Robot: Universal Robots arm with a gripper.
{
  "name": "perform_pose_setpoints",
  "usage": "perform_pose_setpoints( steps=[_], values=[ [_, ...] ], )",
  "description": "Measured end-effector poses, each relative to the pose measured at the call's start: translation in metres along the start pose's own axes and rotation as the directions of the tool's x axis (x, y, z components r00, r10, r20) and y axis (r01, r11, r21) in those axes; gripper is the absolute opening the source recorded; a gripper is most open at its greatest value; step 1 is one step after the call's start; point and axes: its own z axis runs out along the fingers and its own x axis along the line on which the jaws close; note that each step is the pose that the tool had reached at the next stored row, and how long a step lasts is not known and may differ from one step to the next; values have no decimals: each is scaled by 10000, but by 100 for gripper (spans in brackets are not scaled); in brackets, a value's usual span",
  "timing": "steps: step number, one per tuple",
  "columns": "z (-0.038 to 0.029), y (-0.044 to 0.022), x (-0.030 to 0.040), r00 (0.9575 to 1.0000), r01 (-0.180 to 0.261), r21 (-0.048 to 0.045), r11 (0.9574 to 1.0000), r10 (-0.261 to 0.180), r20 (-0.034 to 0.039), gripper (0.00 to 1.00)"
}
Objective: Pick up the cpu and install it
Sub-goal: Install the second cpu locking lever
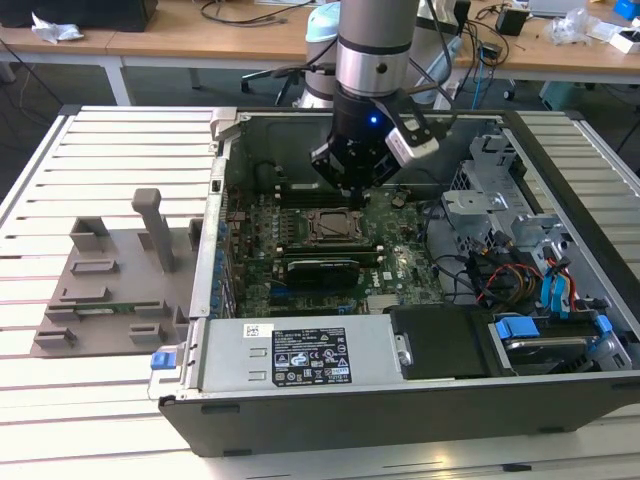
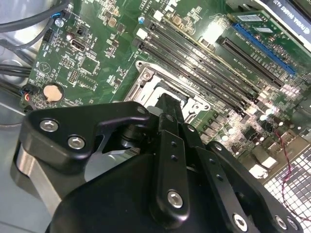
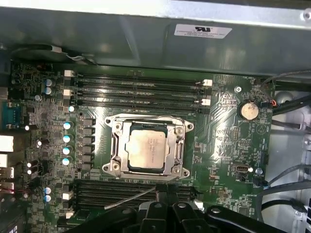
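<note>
I am hovering my end effector (image 1: pixel 362 185) just above the motherboard (image 3: pixel 223 126), where the cpu (image 3: pixel 147 148) is already lying inside its socket (image 3: pixel 148 147); my fingers are not spread

Exterior view looked down from in front and above at the open computer case (image 1: pixel 400 400), fairly far. First wrist view faced straight down at the green board (image 3: pixel 218 116), close. Second wrist view angled past the gripper (image 2: pixel 167 109); both shared the socket (image 3: pixel 148 148).
</note>
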Motion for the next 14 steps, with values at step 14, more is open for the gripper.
perform_pose_setpoints(
  steps=[14],
  values=[
    [46,-180,11,10000,-7,-594,9982,9,35,11]
  ],
)
